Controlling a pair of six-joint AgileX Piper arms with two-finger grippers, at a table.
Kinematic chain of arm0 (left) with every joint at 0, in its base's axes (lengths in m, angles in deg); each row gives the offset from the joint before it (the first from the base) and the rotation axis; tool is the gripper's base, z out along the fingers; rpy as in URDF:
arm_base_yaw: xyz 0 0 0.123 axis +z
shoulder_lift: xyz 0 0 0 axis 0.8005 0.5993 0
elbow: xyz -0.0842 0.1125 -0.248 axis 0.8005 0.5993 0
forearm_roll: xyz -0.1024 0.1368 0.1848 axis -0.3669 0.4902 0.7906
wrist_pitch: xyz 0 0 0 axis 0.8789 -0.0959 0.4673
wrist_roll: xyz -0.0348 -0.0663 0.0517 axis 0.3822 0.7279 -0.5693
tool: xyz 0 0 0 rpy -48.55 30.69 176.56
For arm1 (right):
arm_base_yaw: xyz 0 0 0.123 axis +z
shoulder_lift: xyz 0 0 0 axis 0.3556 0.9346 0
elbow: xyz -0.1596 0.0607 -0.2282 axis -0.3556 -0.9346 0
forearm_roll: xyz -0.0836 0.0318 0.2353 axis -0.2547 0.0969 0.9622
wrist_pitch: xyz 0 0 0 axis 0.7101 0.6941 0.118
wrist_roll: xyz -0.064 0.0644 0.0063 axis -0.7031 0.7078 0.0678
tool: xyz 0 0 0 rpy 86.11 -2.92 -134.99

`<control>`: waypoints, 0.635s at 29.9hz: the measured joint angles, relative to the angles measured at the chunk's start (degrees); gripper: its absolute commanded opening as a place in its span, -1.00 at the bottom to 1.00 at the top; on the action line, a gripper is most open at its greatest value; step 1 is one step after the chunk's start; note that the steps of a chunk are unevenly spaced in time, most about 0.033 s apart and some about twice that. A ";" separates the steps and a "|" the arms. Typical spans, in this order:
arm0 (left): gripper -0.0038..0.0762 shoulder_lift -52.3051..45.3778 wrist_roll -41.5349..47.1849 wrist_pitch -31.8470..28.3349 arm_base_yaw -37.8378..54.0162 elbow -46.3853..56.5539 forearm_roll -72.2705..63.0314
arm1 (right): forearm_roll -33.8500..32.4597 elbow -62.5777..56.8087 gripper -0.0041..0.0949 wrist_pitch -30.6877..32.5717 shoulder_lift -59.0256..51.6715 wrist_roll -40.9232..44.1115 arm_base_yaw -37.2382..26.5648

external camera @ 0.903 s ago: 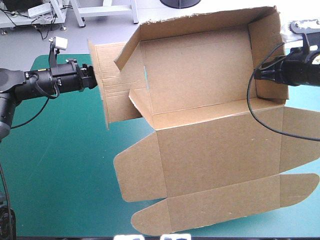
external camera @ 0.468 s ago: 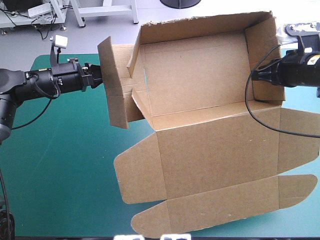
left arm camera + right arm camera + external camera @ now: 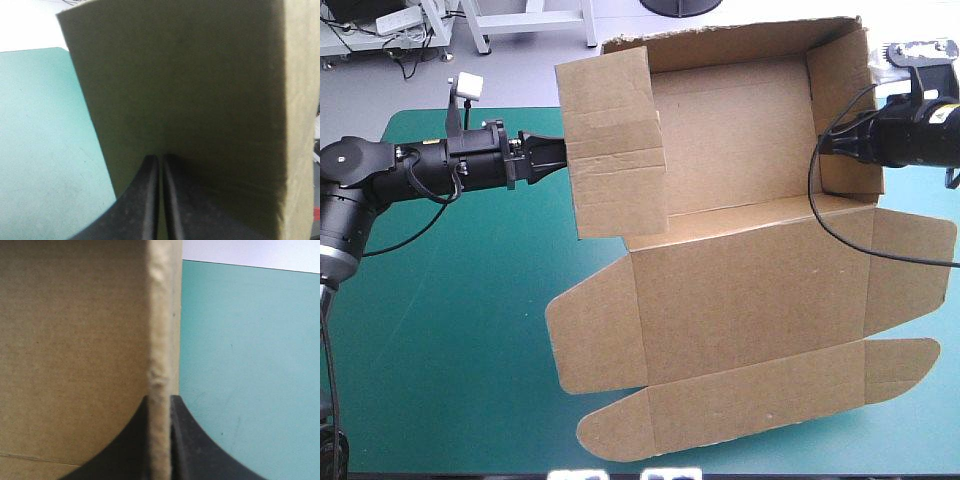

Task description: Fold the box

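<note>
One brown box (image 3: 740, 300) — on teal-green cover (image 3: 450, 330)

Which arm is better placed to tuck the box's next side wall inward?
Left, probably. The left end effector is shut empty behind the brown cardboard box's creased left flap, raised, ready to fold inward; the right end effector only pinches the upright right wall.
</note>
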 measured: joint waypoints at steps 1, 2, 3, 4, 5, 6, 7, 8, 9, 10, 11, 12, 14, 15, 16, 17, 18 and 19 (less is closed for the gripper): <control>-0.56 0.00 0.00 0.00 0.00 0.00 -0.43 | -0.01 0.00 -0.91 0.00 0.24 -0.05 0.00; -0.43 0.00 0.00 0.00 0.00 0.00 -0.77 | -0.01 0.00 -0.91 0.00 0.42 -0.05 0.00; -0.29 0.00 0.00 0.00 0.00 0.00 -0.99 | -0.01 0.00 -0.91 0.00 0.69 -0.05 0.00; -0.18 0.00 0.00 0.00 0.00 0.00 -1.10 | -0.01 0.00 -0.91 0.00 1.01 -0.11 0.00; -0.06 0.00 0.00 0.00 0.00 0.00 -1.23 | -0.06 0.00 -0.91 -0.03 1.33 -0.23 0.00; 0.03 0.00 0.00 0.00 0.00 0.00 -1.25 | -0.06 0.00 -0.91 -0.07 1.55 -0.25 0.00; 0.08 0.00 0.00 0.00 0.00 0.00 -1.32 | -0.06 0.00 -0.91 -0.21 1.87 -0.30 0.00; 0.09 0.00 0.00 0.00 0.00 0.00 -1.41 | -0.06 0.00 -0.91 -0.38 2.05 -0.37 0.00; 0.09 0.00 0.00 0.00 0.00 0.00 -1.47 | -0.06 0.00 -0.91 -0.43 2.39 -0.42 0.00; 0.09 0.00 0.00 0.00 0.00 0.00 -1.47 | -0.06 0.00 -0.91 -0.42 2.58 -0.42 0.00; 0.09 0.00 0.00 0.00 0.00 0.00 -1.47 | -0.06 0.00 -0.91 -0.42 2.71 -0.42 0.00; 0.09 0.00 0.00 0.00 0.00 0.00 -1.61 | -0.06 0.00 -0.91 -0.49 3.07 -0.42 0.00; 0.09 0.00 0.00 0.00 0.00 0.00 -1.68 | -0.06 0.00 -0.91 -0.61 3.44 -0.46 0.00; 0.09 0.00 0.00 0.00 0.00 0.00 -1.75 | -0.06 0.00 -0.91 -0.81 3.66 -0.46 0.00; 0.09 0.00 0.00 0.00 0.00 0.00 -1.81 | -0.06 0.00 -0.91 -0.94 3.72 -0.46 0.00; 0.09 0.00 0.00 0.00 0.00 0.00 -1.81 | -0.06 0.00 -0.91 -1.06 3.79 -0.46 0.00; 0.09 0.00 0.00 0.00 0.00 0.00 -1.87 | -0.06 0.00 -0.91 -1.19 3.85 -0.46 0.00; 0.09 0.00 0.00 0.00 0.00 0.00 -1.87 | 0.07 0.00 -0.91 -1.29 3.91 -0.46 0.00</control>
